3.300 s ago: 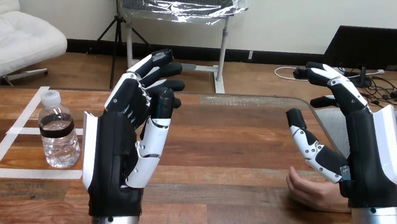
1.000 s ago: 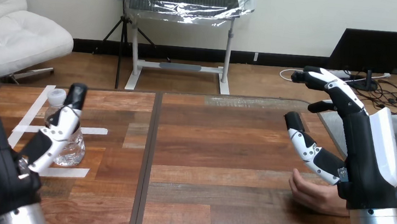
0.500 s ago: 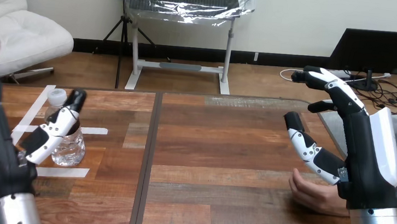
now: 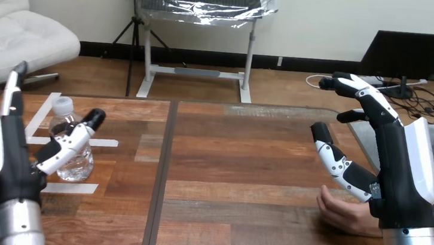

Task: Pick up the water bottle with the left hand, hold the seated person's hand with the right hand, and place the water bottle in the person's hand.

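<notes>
The left hand, fingers spread open, stands just beside the upright water bottle on the table. Far to the bottle's right, the open right hand hovers near the person's hand. The light, thin plastic likely dents, so a mid-body grip looks best.

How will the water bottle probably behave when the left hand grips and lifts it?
The water bottle looks like thin clear plastic, so it may dent under a hard squeeze. It stands upright on a narrow base, so a sideways nudge from the left hand could tip it. Its smooth wall may slip.
</notes>
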Motion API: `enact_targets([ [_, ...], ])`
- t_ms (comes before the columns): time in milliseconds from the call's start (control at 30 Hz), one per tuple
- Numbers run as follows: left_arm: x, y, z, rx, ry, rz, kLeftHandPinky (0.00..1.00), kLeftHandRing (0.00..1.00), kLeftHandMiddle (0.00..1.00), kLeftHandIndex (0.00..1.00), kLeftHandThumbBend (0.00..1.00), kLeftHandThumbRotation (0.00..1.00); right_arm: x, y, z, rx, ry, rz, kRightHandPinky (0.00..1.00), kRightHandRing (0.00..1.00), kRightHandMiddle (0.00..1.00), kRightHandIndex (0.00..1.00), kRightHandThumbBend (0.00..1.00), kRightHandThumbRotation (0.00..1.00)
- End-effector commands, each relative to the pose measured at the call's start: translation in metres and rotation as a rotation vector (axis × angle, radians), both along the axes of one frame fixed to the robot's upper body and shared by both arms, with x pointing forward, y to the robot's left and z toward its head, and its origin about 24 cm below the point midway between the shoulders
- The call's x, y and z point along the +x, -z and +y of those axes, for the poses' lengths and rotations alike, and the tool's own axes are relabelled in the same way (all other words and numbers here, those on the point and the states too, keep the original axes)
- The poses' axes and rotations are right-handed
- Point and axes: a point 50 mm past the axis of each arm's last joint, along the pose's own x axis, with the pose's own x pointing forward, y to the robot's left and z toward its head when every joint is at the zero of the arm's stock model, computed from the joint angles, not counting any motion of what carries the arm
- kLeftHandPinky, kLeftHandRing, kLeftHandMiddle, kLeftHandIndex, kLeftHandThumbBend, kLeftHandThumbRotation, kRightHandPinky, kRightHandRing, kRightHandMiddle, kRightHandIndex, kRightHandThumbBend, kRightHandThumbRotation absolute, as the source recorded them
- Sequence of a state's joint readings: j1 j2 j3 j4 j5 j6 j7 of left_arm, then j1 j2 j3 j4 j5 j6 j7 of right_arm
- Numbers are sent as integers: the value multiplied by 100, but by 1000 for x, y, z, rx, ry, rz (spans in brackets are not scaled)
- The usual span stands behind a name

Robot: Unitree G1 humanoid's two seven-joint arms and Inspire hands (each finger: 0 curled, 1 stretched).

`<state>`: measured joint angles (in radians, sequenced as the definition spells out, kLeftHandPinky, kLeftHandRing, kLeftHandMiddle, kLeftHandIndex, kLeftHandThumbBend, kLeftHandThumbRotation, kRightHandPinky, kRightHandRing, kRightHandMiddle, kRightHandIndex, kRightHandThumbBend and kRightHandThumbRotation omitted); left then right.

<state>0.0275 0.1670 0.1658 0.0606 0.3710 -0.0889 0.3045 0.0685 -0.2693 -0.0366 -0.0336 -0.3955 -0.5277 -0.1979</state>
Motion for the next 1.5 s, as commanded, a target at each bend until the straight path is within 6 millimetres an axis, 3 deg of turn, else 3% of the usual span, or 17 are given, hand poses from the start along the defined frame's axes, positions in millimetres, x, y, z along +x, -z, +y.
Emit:
enact_targets([
  [0,26,-18,0,66,60,-11,87,90,91,91,93,47,10,-18,4,5,-22,-85,61,79,83,73,38,0],
  [367,40,-16,3,90,87,30,82,88,90,90,98,50,10,-19,3,-21,-17,-89,61,79,83,73,38,0],
  [1467,68,-13,12,170,48,113,80,88,91,91,94,48,13,-20,1,-26,-7,-81,62,79,84,73,40,0],
])
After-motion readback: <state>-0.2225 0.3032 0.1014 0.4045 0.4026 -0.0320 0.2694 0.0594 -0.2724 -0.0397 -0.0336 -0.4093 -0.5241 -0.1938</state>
